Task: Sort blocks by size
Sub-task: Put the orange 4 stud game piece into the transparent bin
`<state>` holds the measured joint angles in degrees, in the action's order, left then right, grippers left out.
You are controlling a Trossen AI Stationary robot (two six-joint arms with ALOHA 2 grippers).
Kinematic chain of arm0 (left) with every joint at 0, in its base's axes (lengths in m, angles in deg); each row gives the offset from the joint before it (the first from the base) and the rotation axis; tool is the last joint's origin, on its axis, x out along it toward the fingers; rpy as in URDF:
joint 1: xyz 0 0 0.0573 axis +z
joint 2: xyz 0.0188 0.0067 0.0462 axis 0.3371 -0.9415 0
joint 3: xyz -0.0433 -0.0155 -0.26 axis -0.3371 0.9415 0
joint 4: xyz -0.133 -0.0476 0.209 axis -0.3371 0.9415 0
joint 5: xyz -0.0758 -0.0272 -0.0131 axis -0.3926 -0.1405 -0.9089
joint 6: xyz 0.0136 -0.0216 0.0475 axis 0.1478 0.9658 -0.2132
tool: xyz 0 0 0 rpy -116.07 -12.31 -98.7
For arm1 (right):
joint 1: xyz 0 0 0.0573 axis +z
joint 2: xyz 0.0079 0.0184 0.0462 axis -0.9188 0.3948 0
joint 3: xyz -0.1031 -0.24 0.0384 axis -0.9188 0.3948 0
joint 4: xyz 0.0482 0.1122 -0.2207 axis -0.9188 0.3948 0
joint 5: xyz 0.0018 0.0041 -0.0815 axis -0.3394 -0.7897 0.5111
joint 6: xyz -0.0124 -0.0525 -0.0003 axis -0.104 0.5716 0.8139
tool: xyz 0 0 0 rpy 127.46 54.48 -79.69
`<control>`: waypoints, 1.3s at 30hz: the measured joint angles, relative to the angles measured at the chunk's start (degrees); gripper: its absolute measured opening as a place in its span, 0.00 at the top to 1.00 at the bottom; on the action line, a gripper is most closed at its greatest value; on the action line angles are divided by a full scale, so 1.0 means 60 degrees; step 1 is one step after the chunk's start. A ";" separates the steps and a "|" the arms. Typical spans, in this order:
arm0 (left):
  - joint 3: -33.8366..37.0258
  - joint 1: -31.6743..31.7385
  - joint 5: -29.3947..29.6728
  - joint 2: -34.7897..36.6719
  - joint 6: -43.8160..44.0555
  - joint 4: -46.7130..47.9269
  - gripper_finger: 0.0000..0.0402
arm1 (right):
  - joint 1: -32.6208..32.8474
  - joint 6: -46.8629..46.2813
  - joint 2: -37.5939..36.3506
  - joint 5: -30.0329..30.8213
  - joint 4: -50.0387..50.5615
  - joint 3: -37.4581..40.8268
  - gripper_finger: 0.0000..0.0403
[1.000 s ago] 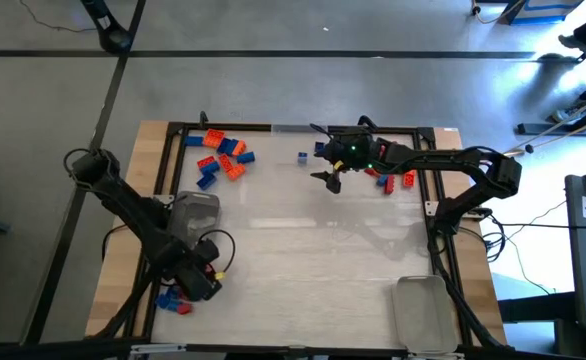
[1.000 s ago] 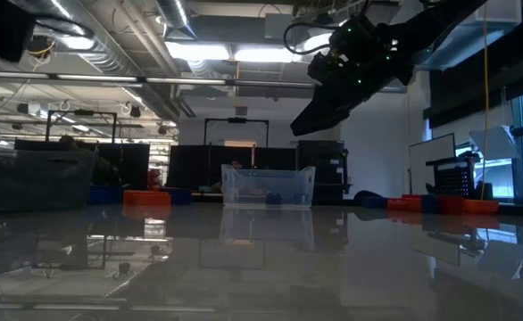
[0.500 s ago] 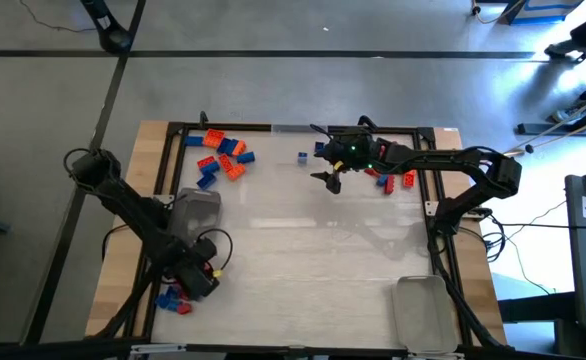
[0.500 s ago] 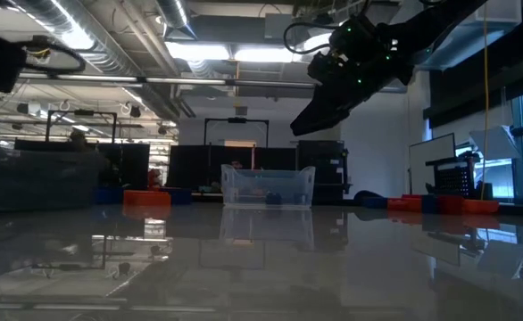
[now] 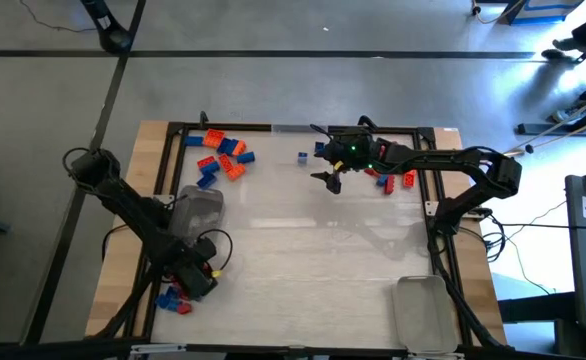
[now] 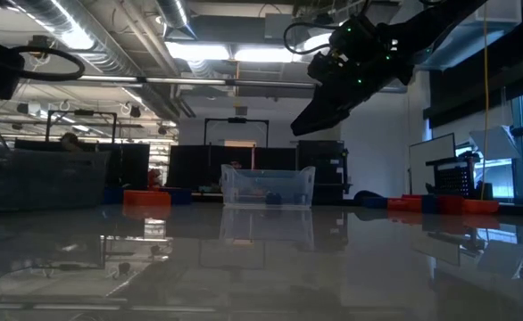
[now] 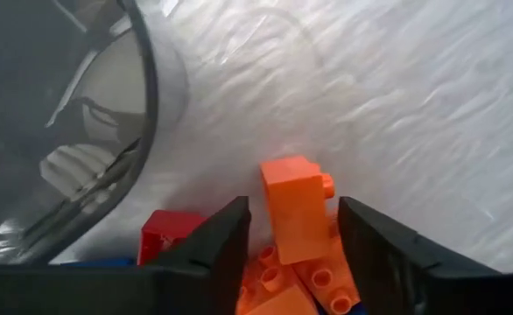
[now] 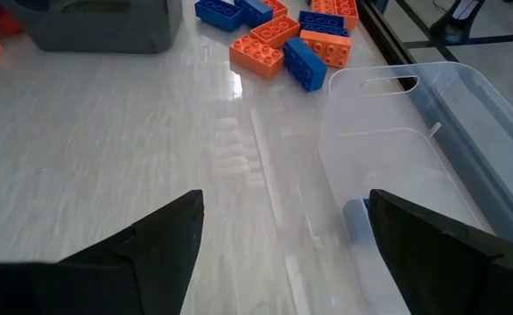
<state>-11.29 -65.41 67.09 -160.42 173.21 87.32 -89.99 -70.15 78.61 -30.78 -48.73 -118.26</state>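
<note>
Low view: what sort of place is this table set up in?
Probably a robotics lab or workshop hall: exposed ceiling ducts and strip lights overhead, a framed rig standing behind the table, and a whiteboard at the right.

No writing, label, brand, number or sign can be read on anything in these views.

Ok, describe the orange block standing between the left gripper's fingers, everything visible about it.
The orange block is a small, glossy plastic brick, standing upright with a stud showing on its side. It sits between the left gripper's open fingers atop other orange bricks, with a red brick beside it. Whether the fingers touch it is unclear.
</note>
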 joint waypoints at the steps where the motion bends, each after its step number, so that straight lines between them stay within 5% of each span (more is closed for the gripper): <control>1: 0.0003 0.0004 -0.0007 -0.0003 -0.0088 0.0000 0.65 | 0.0000 0.0000 0.0000 0.0001 0.0000 0.0000 0.20; 10: 0.0025 0.0133 -0.0443 0.0143 -0.1698 -0.0265 0.86 | 0.0000 -0.0018 0.0000 0.0001 -0.0017 0.0000 0.20; 25: -0.0784 0.0710 -0.0187 0.1866 -0.3031 -0.0118 0.85 | 0.0005 0.0003 -0.0305 -0.0001 0.0434 0.0011 0.20; 39: -0.1381 0.2812 0.3056 0.3162 -0.7570 -0.0529 0.84 | -0.0004 0.0015 -0.2233 0.0314 0.1808 0.0011 0.20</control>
<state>-19.57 -48.54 85.43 -141.45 127.78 84.15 -90.01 -70.06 65.21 -28.90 -37.88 -118.20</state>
